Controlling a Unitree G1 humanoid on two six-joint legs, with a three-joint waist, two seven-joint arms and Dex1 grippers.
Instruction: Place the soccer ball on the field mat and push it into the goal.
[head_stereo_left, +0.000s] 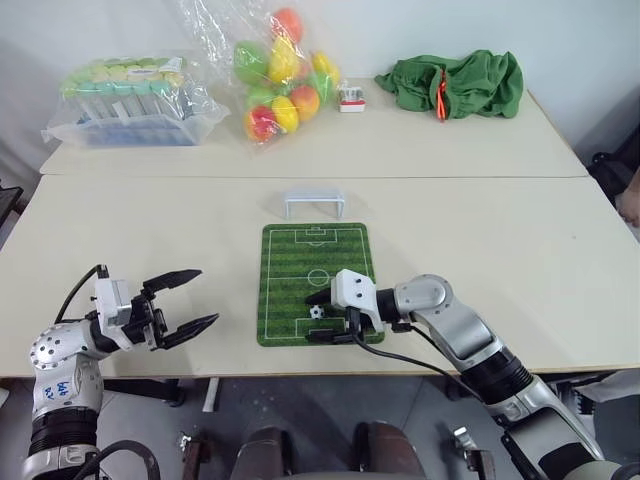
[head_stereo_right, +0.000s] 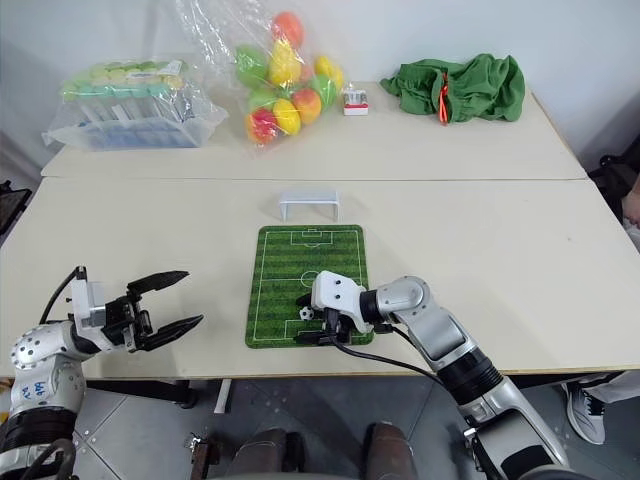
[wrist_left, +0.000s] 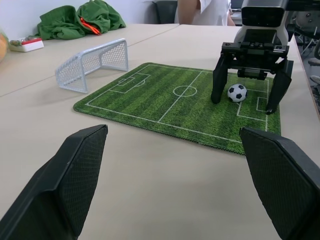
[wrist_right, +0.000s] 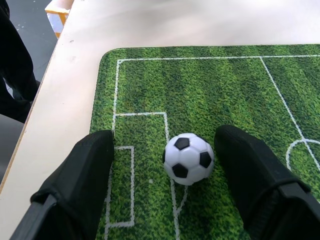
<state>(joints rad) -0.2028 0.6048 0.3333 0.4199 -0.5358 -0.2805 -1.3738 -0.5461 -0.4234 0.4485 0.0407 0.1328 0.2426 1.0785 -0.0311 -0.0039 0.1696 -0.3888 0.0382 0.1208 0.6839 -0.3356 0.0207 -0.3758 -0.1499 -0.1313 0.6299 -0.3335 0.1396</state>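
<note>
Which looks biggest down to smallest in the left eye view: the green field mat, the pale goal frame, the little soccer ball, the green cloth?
1. Flat green striped field mat
2. Crumpled green cloth, though it lies farther away
3. Pale grey-white plastic goal frame
4. Tiny black-and-white soccer ball

Beige table (head_stereo_left: 480, 250) — field mat (head_stereo_left: 300, 275), goal (head_stereo_left: 313, 203)

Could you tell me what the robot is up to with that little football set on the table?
The right gripper has its fingers open on either side of the soccer ball, which sits on the near end of the field mat. In the right wrist view the ball lies close to one finger with a gap to the other, so it looks set down rather than gripped. The goal stands just beyond the mat's far end; the push is not yet done. The left gripper is open over the table, left of the mat.
</note>
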